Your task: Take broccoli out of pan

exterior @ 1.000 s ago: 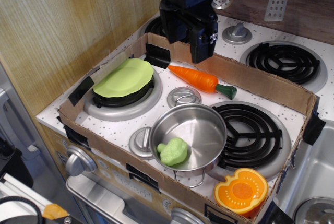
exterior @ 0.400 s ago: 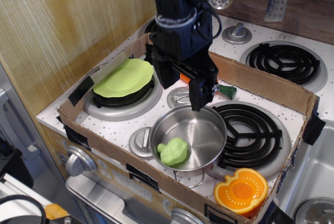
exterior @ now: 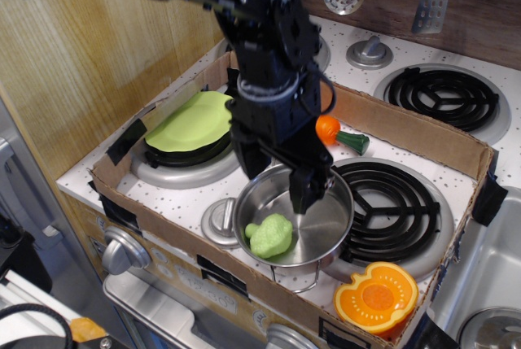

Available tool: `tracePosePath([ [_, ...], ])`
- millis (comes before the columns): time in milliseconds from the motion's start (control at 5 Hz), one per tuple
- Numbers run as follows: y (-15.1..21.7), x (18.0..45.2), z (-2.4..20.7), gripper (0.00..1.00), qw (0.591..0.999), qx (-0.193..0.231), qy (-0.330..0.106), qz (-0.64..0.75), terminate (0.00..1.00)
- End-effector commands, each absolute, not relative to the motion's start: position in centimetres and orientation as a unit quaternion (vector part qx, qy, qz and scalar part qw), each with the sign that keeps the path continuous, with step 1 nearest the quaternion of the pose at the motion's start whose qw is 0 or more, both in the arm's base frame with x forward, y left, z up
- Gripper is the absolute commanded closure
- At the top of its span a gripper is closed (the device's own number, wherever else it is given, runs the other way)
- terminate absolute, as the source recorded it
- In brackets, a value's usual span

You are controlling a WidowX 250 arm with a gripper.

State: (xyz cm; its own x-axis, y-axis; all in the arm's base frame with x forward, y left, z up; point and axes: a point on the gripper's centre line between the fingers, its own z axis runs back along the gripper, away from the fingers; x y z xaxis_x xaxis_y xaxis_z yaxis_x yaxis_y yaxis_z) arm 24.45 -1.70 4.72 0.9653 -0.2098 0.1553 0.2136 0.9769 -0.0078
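No brand, label or legible writing can be made out on any item. The surface is a white speckled toy stove top (exterior: 203, 194) fenced by a low cardboard wall (exterior: 407, 129), with a wood panel (exterior: 89, 56) at 9 o'clock and a dark wooden backsplash (exterior: 488, 7) at 1 o'clock. The pan (exterior: 295, 215) sits near centre, at the left edge of the front coil burner (exterior: 395, 211). The broccoli (exterior: 271, 236) lies inside the pan against its wall at 7 o'clock. The gripper (exterior: 277, 172) hangs over the pan's rim at 12 o'clock, jaws parted and empty, clear of the broccoli. A green leaf (exterior: 194, 121) covers the burner at 10 o'clock; a carrot (exterior: 338, 133) lies partly hidden behind the arm; an orange slice-shaped toy (exterior: 376, 296) lies at 5 o'clock.
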Motion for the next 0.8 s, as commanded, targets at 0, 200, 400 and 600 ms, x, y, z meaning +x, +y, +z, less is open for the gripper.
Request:
tracePosePath([
  [0, -2.3, 23.7, 3.3, 0.00, 0.991, -0.021, -0.092, -0.099, 0.00],
  [200, -2.4, 23.8, 2.5, 0.00, 0.991, -0.032, -0.086, -0.099, 0.00],
  [400, -2.6, 23.9, 1.6, 0.00, 0.990, -0.043, -0.086, -0.102, 0.00],
  [600, -3.1, 23.5, 1.1, 0.00, 0.990, -0.045, -0.090, -0.097, 0.00],
])
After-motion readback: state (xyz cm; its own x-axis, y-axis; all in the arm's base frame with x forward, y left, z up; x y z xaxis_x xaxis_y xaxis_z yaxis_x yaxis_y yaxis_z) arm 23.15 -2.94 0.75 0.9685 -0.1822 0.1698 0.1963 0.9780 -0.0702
